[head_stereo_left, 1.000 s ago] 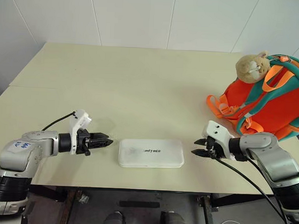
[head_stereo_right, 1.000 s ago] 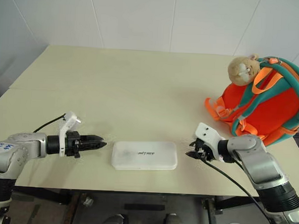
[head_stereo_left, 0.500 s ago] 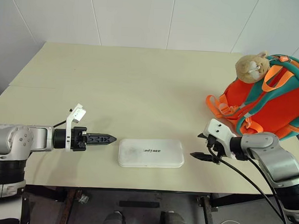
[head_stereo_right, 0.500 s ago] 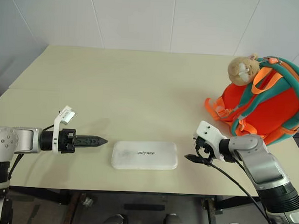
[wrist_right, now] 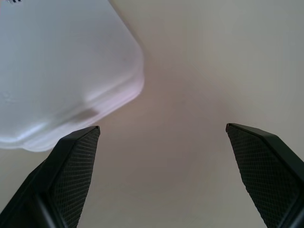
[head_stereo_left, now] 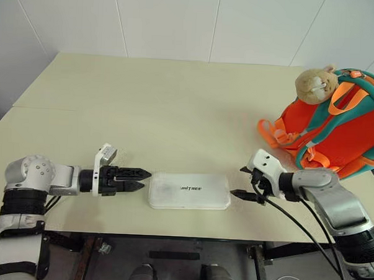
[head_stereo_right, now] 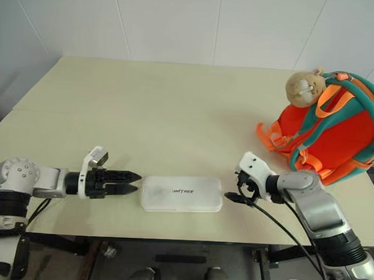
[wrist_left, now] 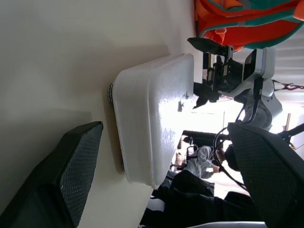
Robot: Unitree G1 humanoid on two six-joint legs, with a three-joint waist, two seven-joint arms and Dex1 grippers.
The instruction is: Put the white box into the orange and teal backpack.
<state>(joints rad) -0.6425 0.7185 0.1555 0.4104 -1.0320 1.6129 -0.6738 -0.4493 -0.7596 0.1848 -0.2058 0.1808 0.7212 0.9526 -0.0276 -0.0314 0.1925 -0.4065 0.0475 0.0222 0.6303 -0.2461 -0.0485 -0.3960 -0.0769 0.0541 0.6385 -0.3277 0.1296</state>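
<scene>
Bracketing the box [head_stereo_left: 189,190], I have the left gripper [head_stereo_left: 139,179] at its 9 o'clock end and the right gripper [head_stereo_left: 241,184] at 3, both spread, neither touching. Uneven squeezing could skid it off the table [head_stereo_left: 176,108]; backpack [head_stereo_left: 336,131] looks shut, toward 2.

The left gripper [head_stereo_left: 137,179] now sits lower and closer to the white box's [head_stereo_left: 189,191] left end, its wrist rolled so the camera housing rides on top, and its fingers stand spread where they were nearly together. The right gripper [head_stereo_left: 241,182] has edged toward the box's right end, its fingers parted wider.
</scene>
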